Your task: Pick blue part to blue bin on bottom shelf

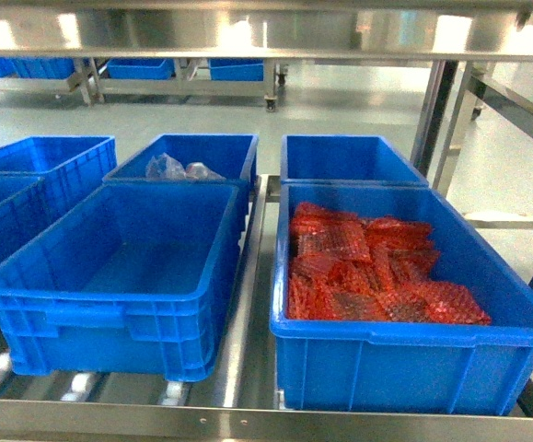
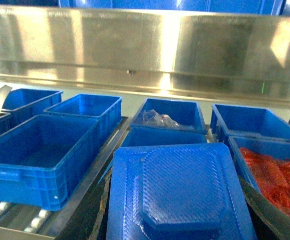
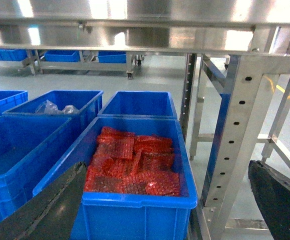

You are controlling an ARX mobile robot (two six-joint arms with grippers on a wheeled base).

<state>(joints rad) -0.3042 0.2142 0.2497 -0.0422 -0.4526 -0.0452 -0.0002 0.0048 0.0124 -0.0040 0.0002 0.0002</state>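
The blue part [image 2: 177,192] is a flat square blue plastic piece with a raised octagonal centre. It fills the lower left wrist view, between the dark fingers [image 2: 97,212] of my left gripper [image 2: 177,222], which is shut on it. It hangs in front of and above an empty blue bin [image 2: 165,136] on the bottom shelf [image 1: 248,419]; that bin [image 1: 119,276] sits front left in the head view. My right gripper [image 3: 165,210] is open with nothing between its fingers [image 3: 277,200], over the front edge of a bin of red bubble-wrap packets [image 3: 132,167]. Neither gripper shows in the head view.
Behind the empty bin stands a bin holding clear plastic bags [image 1: 179,168]. The red-packet bin [image 1: 376,276] is front right, with another blue bin [image 1: 344,157] behind it. More blue bins [image 1: 27,175] lie left. A steel shelf beam [image 2: 145,50] runs overhead; a perforated post [image 3: 232,145] stands right.
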